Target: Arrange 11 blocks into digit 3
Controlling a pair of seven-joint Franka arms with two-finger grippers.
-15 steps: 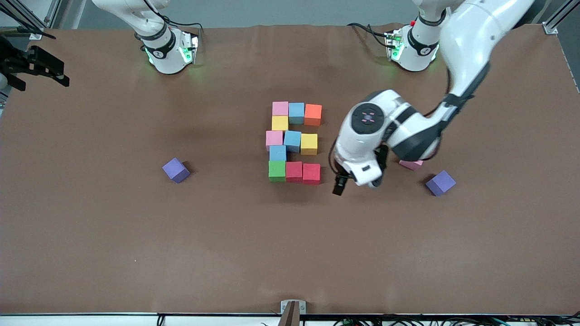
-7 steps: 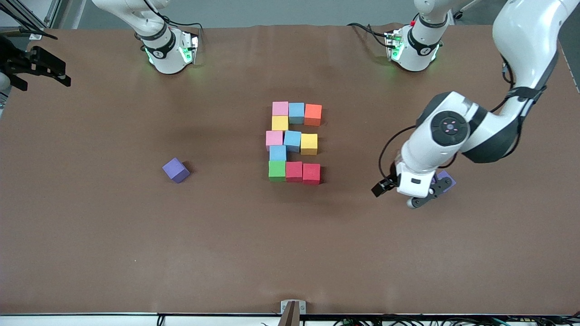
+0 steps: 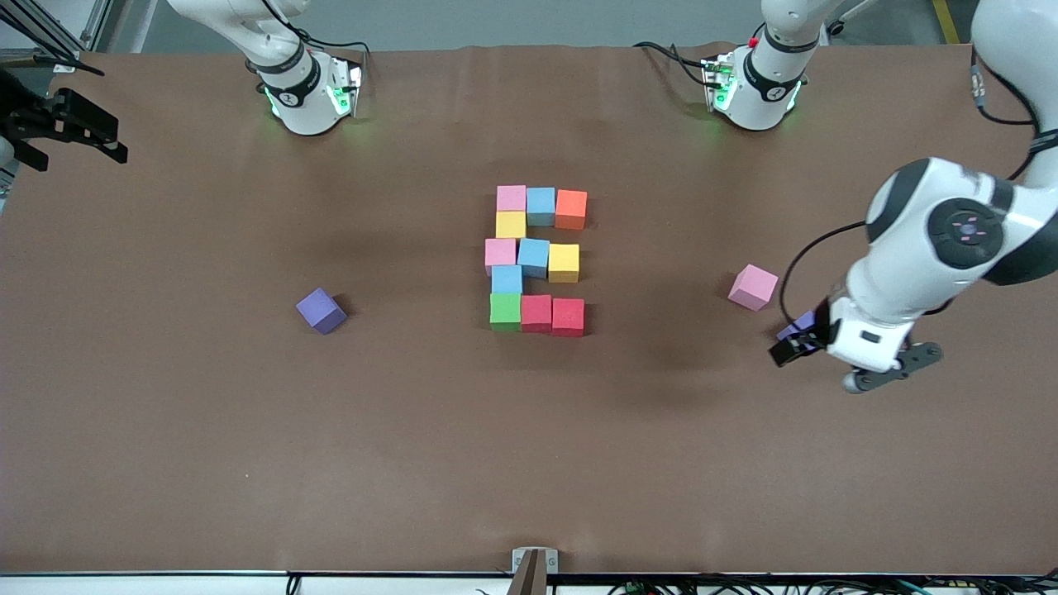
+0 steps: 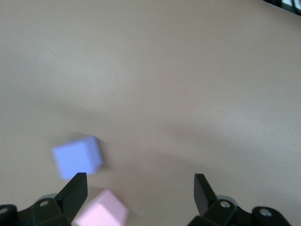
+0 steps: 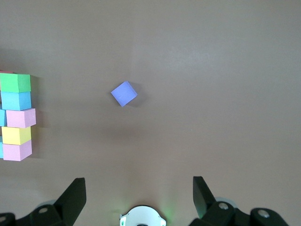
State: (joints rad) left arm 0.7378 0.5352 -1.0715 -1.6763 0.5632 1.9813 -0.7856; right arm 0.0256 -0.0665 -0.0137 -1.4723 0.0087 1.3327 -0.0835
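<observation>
My table [image 3: 248, 463] is covered edge to edge in a matte brown sheet that shows faint creases and soft, blurred shadows under even overhead light. Along the edge where my bases stand, the sheet ends in a slightly wavy line against a grey floor [image 3: 496, 21]. Silver aluminium frame rails [image 3: 91, 25] slant past the corner at my right arm's end, and another rail [image 3: 1012, 37] crosses the corner at my left arm's end. At the edge nearest the front camera, a small metal bracket [image 3: 534, 562] sits at the middle, with a white strip and a tangle of dark cables [image 3: 744, 585] running along below it.
</observation>
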